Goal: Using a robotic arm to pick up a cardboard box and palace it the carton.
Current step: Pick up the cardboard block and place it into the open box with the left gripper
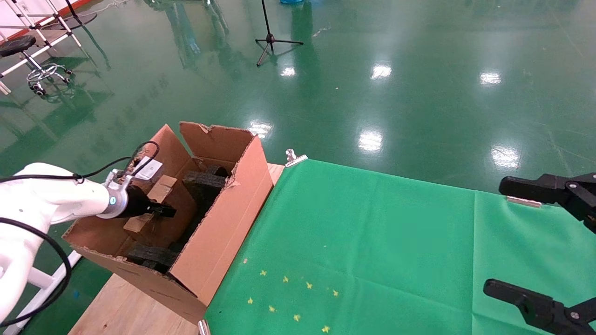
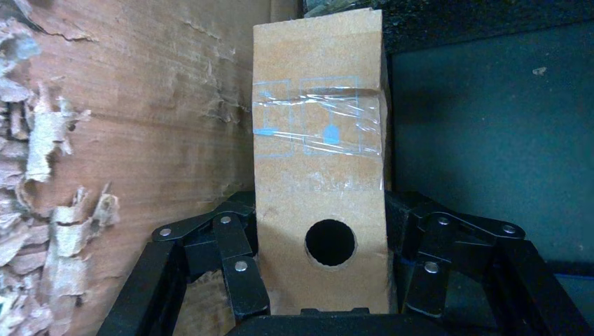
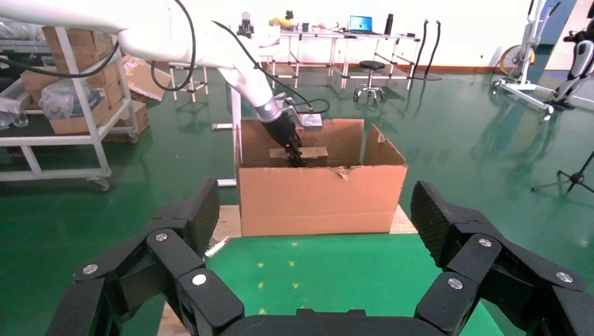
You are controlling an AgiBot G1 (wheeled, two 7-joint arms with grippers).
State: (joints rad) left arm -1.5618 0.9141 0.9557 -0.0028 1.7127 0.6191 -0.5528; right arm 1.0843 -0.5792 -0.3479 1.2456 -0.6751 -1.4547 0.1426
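My left arm, white with a silver wrist, reaches into the large brown carton (image 1: pixel 223 237) at the table's left end. Its gripper (image 1: pixel 160 210) is shut on the slim taped cardboard box (image 1: pixel 159 188) and holds it inside the carton, beside black foam pieces (image 1: pixel 205 184). In the left wrist view the fingers (image 2: pixel 235 238) press both sides of the box (image 2: pixel 319 175), level with its round hole, next to the carton's torn inner wall (image 2: pixel 140 126). The right wrist view shows the carton (image 3: pixel 319 199) and the box (image 3: pixel 313 152) from afar. My right gripper (image 1: pixel 517 237) is open and empty.
A green cloth (image 1: pixel 372 242) covers the table to the right of the carton, held by a metal clip (image 1: pixel 294 158). Bare wooden tabletop (image 1: pixel 125 311) shows under the carton. A tripod stand (image 1: pixel 272 42) and a stool (image 1: pixel 28 51) stand on the green floor beyond.
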